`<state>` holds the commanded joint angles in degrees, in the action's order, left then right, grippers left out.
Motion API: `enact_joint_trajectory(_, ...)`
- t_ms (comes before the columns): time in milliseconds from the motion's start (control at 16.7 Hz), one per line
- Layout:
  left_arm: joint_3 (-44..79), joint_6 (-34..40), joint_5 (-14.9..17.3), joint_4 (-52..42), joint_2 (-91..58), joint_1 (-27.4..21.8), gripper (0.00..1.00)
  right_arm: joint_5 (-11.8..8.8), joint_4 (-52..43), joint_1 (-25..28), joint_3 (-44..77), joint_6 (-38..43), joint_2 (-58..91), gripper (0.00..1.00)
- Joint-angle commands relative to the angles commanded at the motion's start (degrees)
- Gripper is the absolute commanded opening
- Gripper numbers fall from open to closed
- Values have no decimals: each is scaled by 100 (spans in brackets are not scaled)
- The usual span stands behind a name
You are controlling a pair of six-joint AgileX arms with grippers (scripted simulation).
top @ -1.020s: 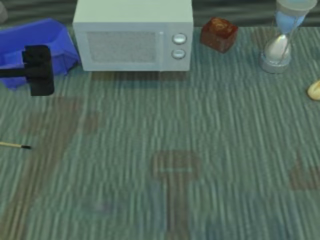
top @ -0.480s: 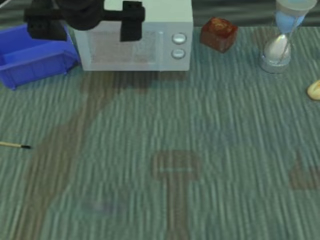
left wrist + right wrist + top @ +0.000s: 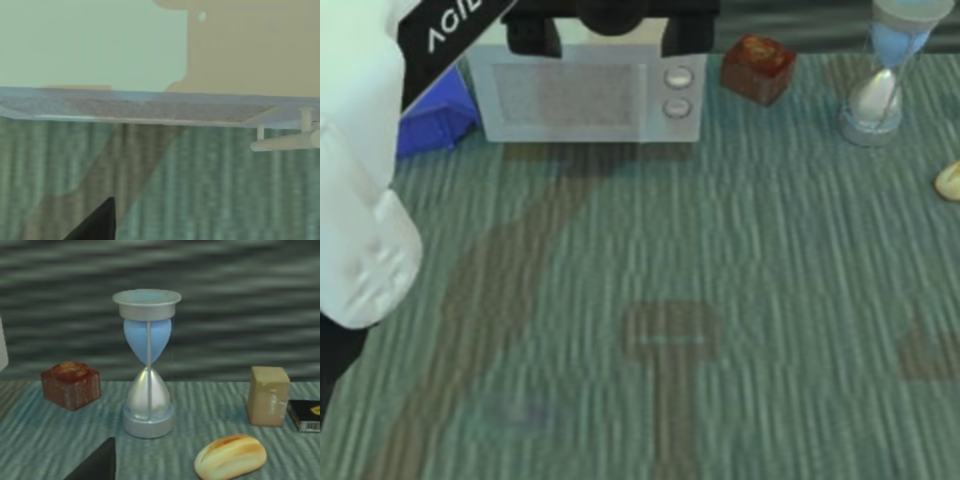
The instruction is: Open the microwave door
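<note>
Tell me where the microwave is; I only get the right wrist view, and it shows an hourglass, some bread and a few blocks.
Observer: The top view shows the microwave at the table's back, just left of the red block you can see.
Operator: Is its door open?
Observer: No, the door lies flat against the front, shut.
Operator: Is an arm anywhere near it?
Observer: Yes, the left end effector hangs over the microwave's top; the right arm is outside the top view.
</note>
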<state>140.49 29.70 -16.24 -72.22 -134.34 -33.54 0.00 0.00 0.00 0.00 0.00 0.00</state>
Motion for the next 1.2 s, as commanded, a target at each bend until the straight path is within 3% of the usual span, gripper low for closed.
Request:
enact_joint_trajectory(240,613,159,-49,-88,-353,-125,100,0,0,0,0,0,0,100)
enact_joint_trajectory(600,587,144,-39,-61,-349,-92,100,0,0,0,0,0,0,100)
enact_joint_trajectory(960,227,-58,59,931,-894,104,100,0,0,0,0,0,0,100)
enact_joint_trajectory(1200,170,-92,77,1075,-1002,140,100,0,0,0,0,0,0,100)
